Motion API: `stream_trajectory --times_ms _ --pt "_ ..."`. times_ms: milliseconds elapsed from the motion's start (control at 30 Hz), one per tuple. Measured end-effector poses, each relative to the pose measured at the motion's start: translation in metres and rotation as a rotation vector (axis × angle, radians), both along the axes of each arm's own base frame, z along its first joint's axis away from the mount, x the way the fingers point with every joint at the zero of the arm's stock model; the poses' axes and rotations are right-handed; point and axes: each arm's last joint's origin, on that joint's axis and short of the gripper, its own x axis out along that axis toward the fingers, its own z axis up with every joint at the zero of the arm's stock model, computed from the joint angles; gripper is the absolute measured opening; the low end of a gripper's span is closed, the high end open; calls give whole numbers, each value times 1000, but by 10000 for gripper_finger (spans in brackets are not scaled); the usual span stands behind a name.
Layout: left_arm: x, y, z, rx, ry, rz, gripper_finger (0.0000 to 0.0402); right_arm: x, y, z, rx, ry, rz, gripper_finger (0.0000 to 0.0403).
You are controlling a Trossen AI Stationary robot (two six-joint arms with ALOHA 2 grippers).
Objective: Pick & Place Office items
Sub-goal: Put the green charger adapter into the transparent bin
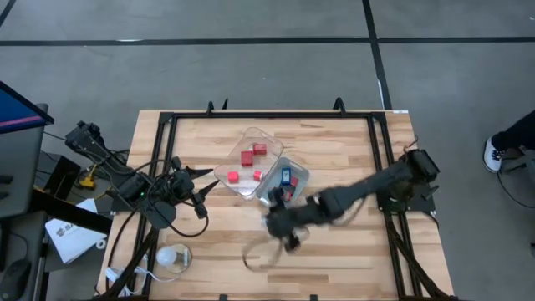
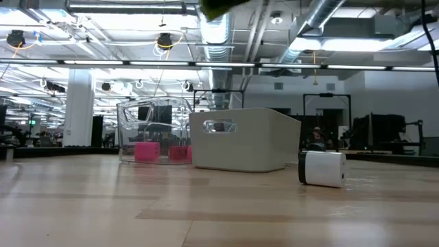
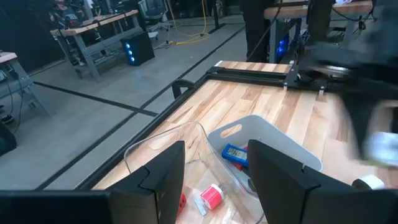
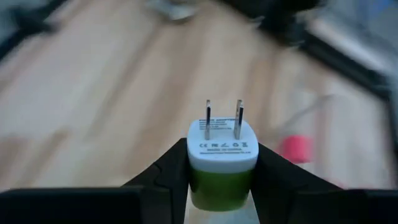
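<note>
**Op:** My right gripper (image 4: 221,177) is clamped on a green-and-white plug adapter (image 4: 222,163), prongs pointing away from the wrist. Overhead, that arm reaches across the table (image 1: 334,251), gripper just beside the white bin's (image 1: 294,170) near edge.

**Eng:** Left side?

**Op:** Left gripper (image 3: 214,180) is parked near the table's left edge, fingers spread apart, nothing between them.

**Eng:** Other items?

**Op:** Red blocks (image 1: 253,153) sit in the clear tray (image 1: 242,159); a blue piece (image 1: 286,176) lies in the white bin. Tray and bin touch, mid-table.

**Eng:** Room to move?

**Op:** Bare wood toward the near edge and the right rail. A white cylinder (image 2: 322,168) lies on the table, near the bin, in the low view.
</note>
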Motion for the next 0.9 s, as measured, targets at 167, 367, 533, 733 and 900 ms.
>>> stream_trajectory --times_ms 167,367,533,733,900 --pt "0 0 0 5 6 0 170 27 -77 9 40 -103 -109 123" --pt "-2 2 -4 30 39 1 170 38 -169 19 283 -279 -290 123" --pt "-3 2 -9 46 57 0 170 34 -209 12 438 -354 -448 123" --pt "-4 3 -10 59 72 1 170 29 -201 -13 519 -297 -465 123" --pt "-4 3 -10 56 70 1 170 28 -188 -30 542 -316 -438 122"
